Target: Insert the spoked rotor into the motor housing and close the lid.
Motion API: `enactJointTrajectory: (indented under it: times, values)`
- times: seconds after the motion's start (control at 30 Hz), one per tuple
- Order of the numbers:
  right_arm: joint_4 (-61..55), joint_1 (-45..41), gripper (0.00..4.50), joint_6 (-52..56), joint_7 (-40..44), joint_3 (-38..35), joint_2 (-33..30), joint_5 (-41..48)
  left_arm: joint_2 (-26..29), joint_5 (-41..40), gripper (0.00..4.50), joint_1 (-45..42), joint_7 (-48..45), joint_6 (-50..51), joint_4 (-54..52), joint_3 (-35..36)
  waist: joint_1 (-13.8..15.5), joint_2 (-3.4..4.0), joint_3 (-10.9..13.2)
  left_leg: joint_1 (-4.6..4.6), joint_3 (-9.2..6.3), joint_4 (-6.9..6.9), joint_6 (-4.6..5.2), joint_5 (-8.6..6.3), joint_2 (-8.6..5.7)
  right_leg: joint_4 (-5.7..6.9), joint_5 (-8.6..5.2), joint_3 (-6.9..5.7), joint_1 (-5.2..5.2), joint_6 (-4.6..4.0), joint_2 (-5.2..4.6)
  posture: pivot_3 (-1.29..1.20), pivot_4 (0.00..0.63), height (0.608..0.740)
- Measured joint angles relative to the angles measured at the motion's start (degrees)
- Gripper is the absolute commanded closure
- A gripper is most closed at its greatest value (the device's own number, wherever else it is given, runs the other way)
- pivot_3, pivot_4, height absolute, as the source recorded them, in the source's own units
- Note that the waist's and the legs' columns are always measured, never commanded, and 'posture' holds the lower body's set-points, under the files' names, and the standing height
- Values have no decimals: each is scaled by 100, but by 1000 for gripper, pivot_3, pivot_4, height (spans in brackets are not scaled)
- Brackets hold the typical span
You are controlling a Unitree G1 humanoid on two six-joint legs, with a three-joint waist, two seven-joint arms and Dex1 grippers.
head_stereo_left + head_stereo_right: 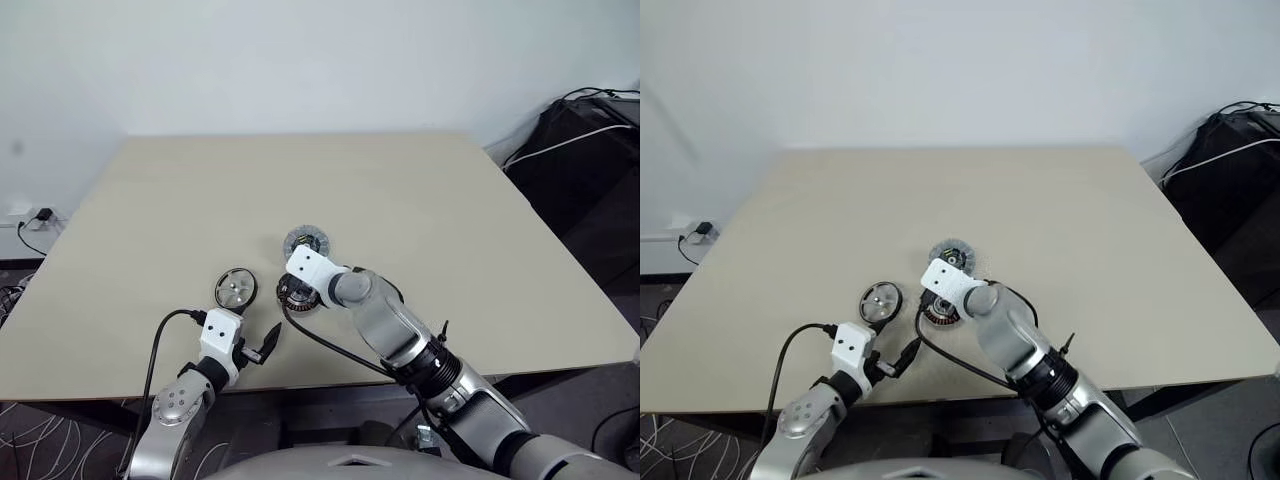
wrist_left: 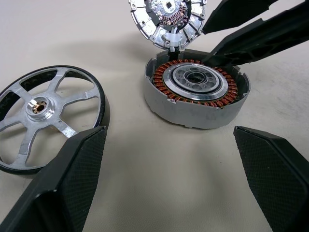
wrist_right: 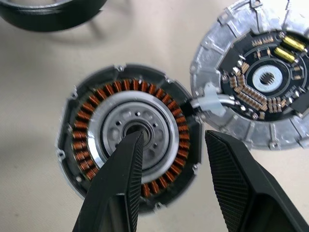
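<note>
Black fingers of the left gripper (image 1: pixel 255 347) spread wide and empty near the table (image 1: pixel 480 230) edge, the spoked rotor (image 1: pixel 235 288) just beyond. Further in, the right gripper (image 3: pixel 171 145) hovers part-open, gripping nothing, over the motor housing (image 3: pixel 130 133). Behind lies the lid (image 3: pixel 260 79), dark face up.

Beige table (image 1: pixel 420 210) is standing against a plain white wall (image 1: pixel 300 60); its top is plain and even. Dark bag (image 1: pixel 585 150) is sitting on the floor beyond the table's right edge, with a white cable (image 1: pixel 560 147) lying across it and a dark cable looping over its top. Wall socket (image 1: pixel 40 215) with a black plug is sitting low on the left wall. Thin pale cables (image 1: pixel 40 440) are trailing over the dark floor at lower left.
</note>
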Motion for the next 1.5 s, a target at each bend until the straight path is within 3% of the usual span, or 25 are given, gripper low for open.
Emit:
enactJointTrajectory:
  times: [0.57,1.5]
  values:
    - [673,-226,2325,-37,-286,168,229,15,-9,3,0,115,11,0,0,0,-57,1,1,-2,0,0,-1,0,-1,1,1,0,-2,2,0,0,0,740]
    - [787,-386,2325,-159,-240,594,242,-61,-46,9,0,82,95,-16,0,0,-128,2,1,0,0,-2,-1,0,-1,2,3,0,-2,5,0,0,0,740]
